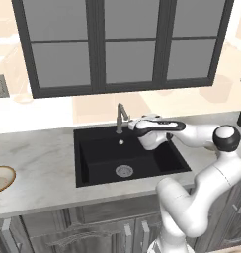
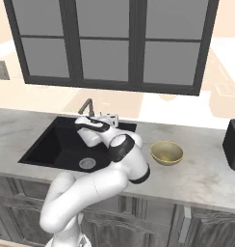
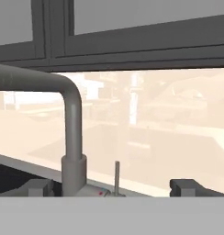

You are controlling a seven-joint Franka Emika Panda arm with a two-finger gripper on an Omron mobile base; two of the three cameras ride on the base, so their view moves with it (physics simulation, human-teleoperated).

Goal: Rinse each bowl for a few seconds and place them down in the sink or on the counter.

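My tool point(image 3: 114, 188) is released, empty, at the faucet point(image 1: 121, 117) lever — I should nudge it gently. Both bowls flank the sink point(image 1: 93, 163): olive bowl point(image 2: 166, 152) right, tan bowl point(image 1: 1, 178) left.

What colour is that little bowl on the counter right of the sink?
Olive-yellow bowl, with a darker inside; the right base view shows it best.

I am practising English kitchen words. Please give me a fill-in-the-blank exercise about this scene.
1. The olive-yellow round bowl stands on the counter to the ___ of the matte black sink.
2. The gripper is ___ and holds nothing.
3. The gripper points at the grey metal ___.
4. The shallow tan-rimmed bowl lies on the marbled ___.

Missing words: right; open; faucet; counter
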